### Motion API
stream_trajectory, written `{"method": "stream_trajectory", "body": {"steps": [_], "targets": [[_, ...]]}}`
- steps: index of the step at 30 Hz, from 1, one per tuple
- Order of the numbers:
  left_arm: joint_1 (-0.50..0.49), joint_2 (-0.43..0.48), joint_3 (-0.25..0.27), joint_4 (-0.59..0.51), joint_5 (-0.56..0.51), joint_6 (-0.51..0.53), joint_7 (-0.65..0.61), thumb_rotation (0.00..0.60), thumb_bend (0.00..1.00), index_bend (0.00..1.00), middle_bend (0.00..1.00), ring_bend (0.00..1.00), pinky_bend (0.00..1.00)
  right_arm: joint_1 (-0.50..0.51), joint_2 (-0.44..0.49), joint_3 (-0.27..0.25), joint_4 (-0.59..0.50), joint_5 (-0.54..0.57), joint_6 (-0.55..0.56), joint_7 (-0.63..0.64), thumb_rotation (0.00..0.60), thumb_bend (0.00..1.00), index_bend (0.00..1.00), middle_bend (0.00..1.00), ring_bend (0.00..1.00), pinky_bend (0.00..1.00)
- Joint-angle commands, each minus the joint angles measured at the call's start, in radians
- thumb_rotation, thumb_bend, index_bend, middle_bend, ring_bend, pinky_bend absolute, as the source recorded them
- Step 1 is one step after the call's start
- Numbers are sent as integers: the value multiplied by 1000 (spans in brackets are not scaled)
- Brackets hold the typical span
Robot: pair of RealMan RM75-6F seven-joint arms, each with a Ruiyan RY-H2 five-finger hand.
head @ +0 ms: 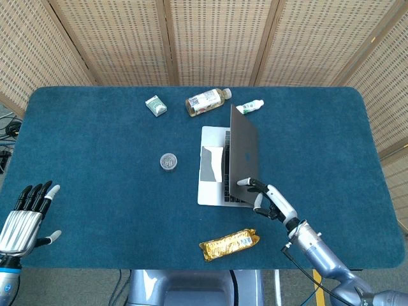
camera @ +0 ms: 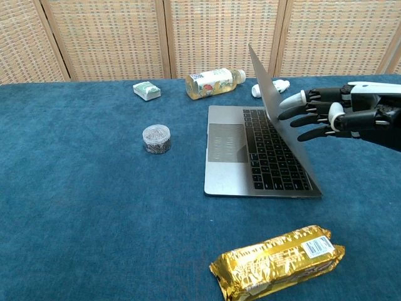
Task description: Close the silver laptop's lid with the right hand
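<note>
The silver laptop (head: 213,167) (camera: 263,150) lies in the middle of the blue table, its hinge on the right side. Its lid (head: 244,154) (camera: 282,122) leans left over the keyboard, roughly half closed. My right hand (head: 268,199) (camera: 329,116) has its fingers spread, and its fingertips press against the back of the lid. It holds nothing. My left hand (head: 25,217) hovers open with fingers apart at the table's near left corner, far from the laptop.
A gold snack packet (head: 229,243) (camera: 279,260) lies near the front edge. A small round tin (head: 168,161) (camera: 156,138) sits left of the laptop. A green box (head: 155,105), a lying bottle (head: 208,101) and a small white bottle (head: 250,106) line the back.
</note>
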Motion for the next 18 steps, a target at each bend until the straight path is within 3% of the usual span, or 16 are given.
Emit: {"method": "stream_trajectory", "body": {"steps": [1, 18], "targets": [[-1, -1, 1, 1, 0, -2, 0, 600, 5, 0, 0, 0, 0, 7, -11, 2, 4, 11, -7, -12, 600, 1000, 242, 212, 150, 169], [-1, 2, -2, 1, -4, -1, -10, 600, 5, 0, 0, 0, 0, 29, -52, 8, 13, 59, -28, -84, 600, 1000, 242, 212, 150, 169]]}}
